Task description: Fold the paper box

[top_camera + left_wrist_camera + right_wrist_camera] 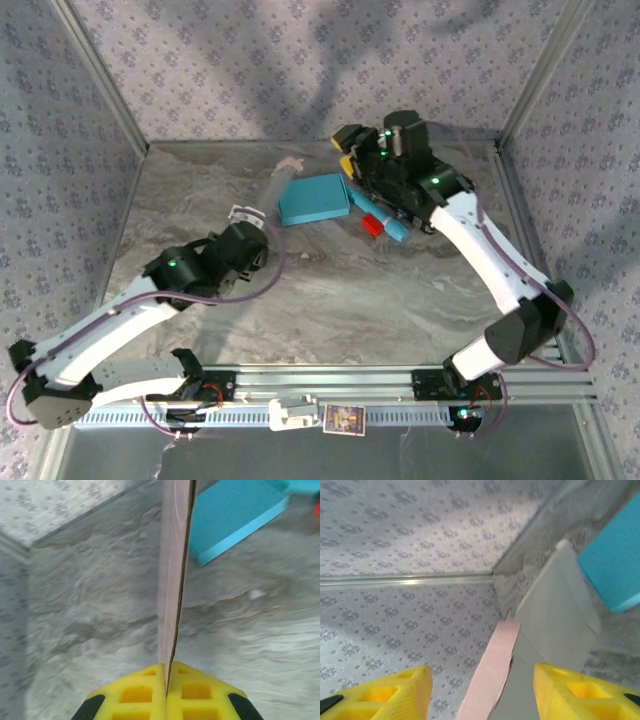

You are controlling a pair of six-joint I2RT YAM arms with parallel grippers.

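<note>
Where the grey marbled desk [330, 300] meets patterned walls [300, 60], the left hand [166, 672] is clenched on the paper box [173, 570], a thin pink sheet held edge-on just left of a blue box [313, 198]; farther back, the right hand [480, 675] stands released, short of its pink edge.

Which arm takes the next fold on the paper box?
Probably right. The left gripper is shut on the pink flap, holding it in the air. The right gripper is open and free, with that flap ahead of its fingers.

Top cam overhead from behind, sees whole table [330, 290]; both wrist cams v. close, sharing blue box [313, 199].
</note>
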